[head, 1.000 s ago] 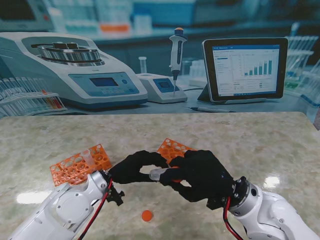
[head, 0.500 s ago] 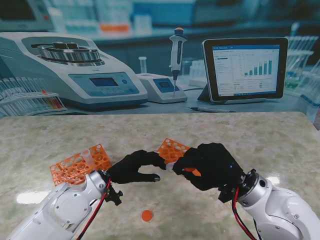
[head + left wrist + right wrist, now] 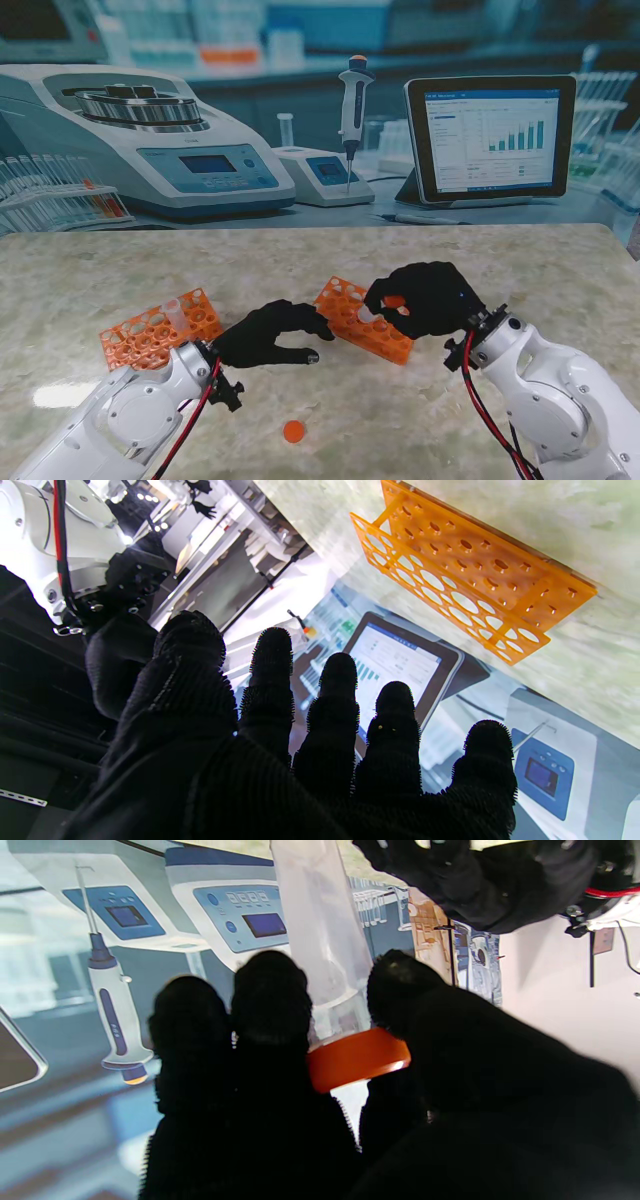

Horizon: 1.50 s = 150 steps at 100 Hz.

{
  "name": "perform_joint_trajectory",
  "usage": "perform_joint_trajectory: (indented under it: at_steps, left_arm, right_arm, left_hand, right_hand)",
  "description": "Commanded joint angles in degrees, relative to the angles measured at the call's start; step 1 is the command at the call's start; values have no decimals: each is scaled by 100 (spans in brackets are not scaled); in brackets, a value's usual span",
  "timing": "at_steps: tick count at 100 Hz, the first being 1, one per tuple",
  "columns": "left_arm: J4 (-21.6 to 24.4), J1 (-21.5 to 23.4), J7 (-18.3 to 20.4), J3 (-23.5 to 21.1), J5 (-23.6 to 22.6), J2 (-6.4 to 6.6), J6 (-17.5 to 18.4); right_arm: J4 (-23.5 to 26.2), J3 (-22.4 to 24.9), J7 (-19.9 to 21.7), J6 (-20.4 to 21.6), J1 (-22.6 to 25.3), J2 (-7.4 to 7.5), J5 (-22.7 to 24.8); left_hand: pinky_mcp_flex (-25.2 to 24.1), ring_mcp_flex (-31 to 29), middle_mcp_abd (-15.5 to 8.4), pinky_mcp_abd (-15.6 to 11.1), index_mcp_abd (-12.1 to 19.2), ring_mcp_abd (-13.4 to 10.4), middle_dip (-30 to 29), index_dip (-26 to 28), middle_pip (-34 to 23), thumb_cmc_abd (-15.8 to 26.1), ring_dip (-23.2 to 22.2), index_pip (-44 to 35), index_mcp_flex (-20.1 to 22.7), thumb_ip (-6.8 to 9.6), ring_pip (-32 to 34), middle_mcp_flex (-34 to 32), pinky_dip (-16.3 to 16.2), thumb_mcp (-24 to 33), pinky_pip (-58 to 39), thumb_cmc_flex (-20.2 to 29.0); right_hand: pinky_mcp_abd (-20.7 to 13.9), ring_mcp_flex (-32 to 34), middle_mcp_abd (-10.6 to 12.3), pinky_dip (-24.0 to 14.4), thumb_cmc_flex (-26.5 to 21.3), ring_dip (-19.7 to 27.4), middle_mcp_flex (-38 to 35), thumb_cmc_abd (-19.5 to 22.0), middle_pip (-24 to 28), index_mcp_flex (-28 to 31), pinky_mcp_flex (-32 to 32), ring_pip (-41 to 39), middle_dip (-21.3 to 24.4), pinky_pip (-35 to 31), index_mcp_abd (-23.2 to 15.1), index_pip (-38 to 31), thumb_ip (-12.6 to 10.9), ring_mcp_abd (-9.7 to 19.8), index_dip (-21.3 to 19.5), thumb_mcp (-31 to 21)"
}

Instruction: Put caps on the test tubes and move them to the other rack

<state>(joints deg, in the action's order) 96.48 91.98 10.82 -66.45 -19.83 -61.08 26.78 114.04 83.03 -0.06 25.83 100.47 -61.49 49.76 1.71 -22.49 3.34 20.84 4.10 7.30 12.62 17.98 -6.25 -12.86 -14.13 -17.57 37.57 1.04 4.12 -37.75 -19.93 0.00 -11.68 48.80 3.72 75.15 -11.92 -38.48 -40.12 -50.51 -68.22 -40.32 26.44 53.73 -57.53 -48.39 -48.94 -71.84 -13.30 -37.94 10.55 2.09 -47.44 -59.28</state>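
Cap (image 3: 293,431) loose on table (image 3: 520,270), left hand (image 3: 268,335) beside right rack (image 3: 362,319)

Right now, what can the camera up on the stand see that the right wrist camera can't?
Only the stand view shows both orange racks, the left rack and the right rack, plus a loose orange cap on the table. Only the right wrist view shows the capped test tube up close, pinched in the right hand. Both show the right hand and the left hand.
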Motion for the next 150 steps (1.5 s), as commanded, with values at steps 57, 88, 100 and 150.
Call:
perform_joint_trajectory:
  at_steps: [57,88,100,150]
  left_arm:
    - [22,-10,66,8,-25,21,-17]
    - [23,-6,81,-2,-30,25,-23]
    - [32,7,78,-17,-41,26,-22]
    - [42,21,103,-46,-61,33,-34]
  right_arm:
    - [-1306,-506,344,-788,-984,47,-231]
    - [-1858,-983,469,-1054,-1575,52,-364]
    - [-2090,-1172,521,-1136,-1814,57,-381]
    - [-2967,-1853,522,-1438,-2538,15,-646]
  left_hand:
    - [-87,187,-65,-77,100,-78,-122,5,88,141,104,-3,128,-178,-75,93,196,-41,358,70]
    - [-94,211,-68,-90,102,-77,-121,11,92,145,109,-11,139,-178,-85,97,192,-41,380,79]
    - [-99,207,-68,-88,109,-73,-121,13,92,148,110,-14,143,-178,-83,99,194,-40,393,80]
    - [-100,208,-66,-84,106,-69,-113,20,88,158,108,-22,150,-178,-82,93,184,-42,409,83]
  right_hand:
    - [32,-29,1554,-190,-833,-6,-652,624,573,411,-28,-284,-102,-175,-119,-379,-711,80,-199,-1257]
    - [58,-28,1557,-209,-842,-3,-648,615,573,408,-12,-272,-95,-166,-127,-381,-699,60,-202,-1261]
    - [68,-29,1555,-219,-841,-2,-650,617,574,414,-9,-268,-92,-164,-131,-386,-696,56,-204,-1257]
    - [98,-32,1530,-241,-864,-2,-637,599,579,417,18,-255,-89,-149,-123,-396,-672,28,-205,-1251]
